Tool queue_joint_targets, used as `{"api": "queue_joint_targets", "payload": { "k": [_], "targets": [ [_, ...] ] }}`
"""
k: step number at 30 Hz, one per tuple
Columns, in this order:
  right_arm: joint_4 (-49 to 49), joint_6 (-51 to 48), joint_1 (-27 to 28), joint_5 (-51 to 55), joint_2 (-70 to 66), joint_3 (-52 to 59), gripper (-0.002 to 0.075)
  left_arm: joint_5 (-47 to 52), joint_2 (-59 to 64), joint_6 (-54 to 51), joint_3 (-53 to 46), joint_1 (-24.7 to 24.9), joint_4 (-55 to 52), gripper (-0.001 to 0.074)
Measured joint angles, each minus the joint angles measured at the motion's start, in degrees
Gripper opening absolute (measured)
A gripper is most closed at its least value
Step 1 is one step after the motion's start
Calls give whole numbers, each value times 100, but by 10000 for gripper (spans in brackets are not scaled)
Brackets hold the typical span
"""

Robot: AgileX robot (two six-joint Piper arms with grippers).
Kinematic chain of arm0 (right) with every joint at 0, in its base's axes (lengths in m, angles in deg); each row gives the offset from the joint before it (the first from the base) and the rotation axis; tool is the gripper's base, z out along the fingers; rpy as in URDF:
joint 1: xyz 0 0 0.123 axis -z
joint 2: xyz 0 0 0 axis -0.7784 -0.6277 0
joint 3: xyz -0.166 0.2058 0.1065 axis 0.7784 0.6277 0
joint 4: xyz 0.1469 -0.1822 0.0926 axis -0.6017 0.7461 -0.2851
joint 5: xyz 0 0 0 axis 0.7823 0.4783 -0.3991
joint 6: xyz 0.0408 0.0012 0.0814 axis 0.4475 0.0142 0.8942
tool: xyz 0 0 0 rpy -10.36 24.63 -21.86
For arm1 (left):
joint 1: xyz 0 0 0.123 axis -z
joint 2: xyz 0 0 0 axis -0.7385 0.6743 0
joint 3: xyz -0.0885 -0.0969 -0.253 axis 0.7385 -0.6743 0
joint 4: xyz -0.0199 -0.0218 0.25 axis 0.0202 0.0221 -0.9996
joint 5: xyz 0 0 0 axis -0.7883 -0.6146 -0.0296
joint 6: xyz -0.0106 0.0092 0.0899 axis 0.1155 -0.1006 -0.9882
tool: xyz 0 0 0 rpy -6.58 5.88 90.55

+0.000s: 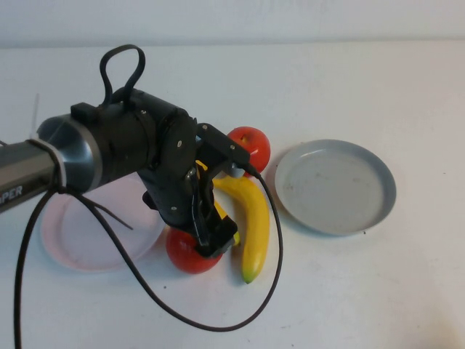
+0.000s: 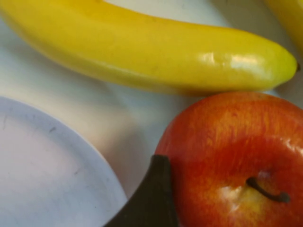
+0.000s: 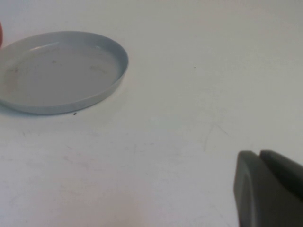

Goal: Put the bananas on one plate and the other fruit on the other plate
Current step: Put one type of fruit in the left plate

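Note:
My left gripper point(image 1: 211, 243) is open and hangs low over a red apple point(image 1: 187, 254) by the pink plate point(image 1: 87, 233). In the left wrist view one finger point(image 2: 154, 198) stands against that apple's point(image 2: 236, 156) side, with the pink plate's rim point(image 2: 71, 156) beside it. One banana point(image 1: 253, 222) lies just right of the gripper; it also shows in the left wrist view point(image 2: 156, 52). A second banana point(image 1: 222, 212) is mostly hidden behind the gripper. The other apple point(image 1: 251, 146) sits behind them. The grey-blue plate point(image 1: 336, 186) is bare. My right gripper point(image 3: 259, 153) is shut, out of the high view.
The left arm's black cable point(image 1: 145, 291) loops over the table in front of the fruit. The right wrist view shows the grey-blue plate point(image 3: 57, 71) with bare white table around it.

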Motion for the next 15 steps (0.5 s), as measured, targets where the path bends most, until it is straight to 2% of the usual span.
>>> {"api": "queue_joint_targets", "payload": {
  "k": [2,4,15],
  "targets": [
    [0,0,0,0,0,0,-17,0,0,23,0,0,0,648],
    [0,0,0,0,0,0,-17,0,0,27,0,0,0,596],
    [0,0,0,0,0,0,-17,157,-123,37,0,0,-173,591]
  ]
}}
